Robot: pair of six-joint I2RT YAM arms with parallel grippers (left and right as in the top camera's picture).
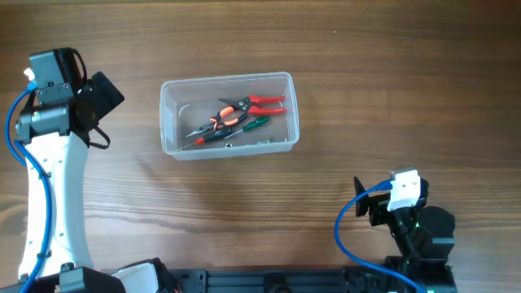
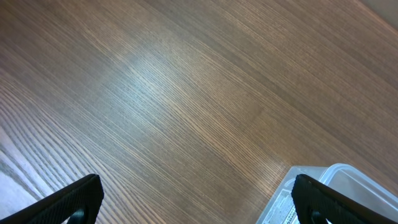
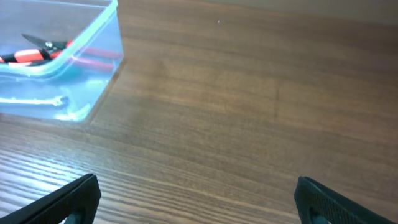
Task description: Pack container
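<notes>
The clear plastic container (image 1: 171,122) stands on the wooden table at centre. Inside it lie red-handled snips (image 1: 259,103), orange-and-black pliers (image 1: 218,124) and a green-handled screwdriver (image 1: 254,123). My left gripper (image 2: 199,202) is open and empty, hovering left of the container, whose corner (image 2: 348,177) shows at the lower right of the left wrist view. My right gripper (image 3: 198,202) is open and empty, low at the front right. The container (image 3: 93,62) with the red handles (image 3: 31,56) shows at the upper left of the right wrist view.
The left arm's white link (image 1: 49,203) runs down the left side of the table. The right arm's wrist with blue cable (image 1: 407,220) sits at the front right. Bare wood surrounds the container.
</notes>
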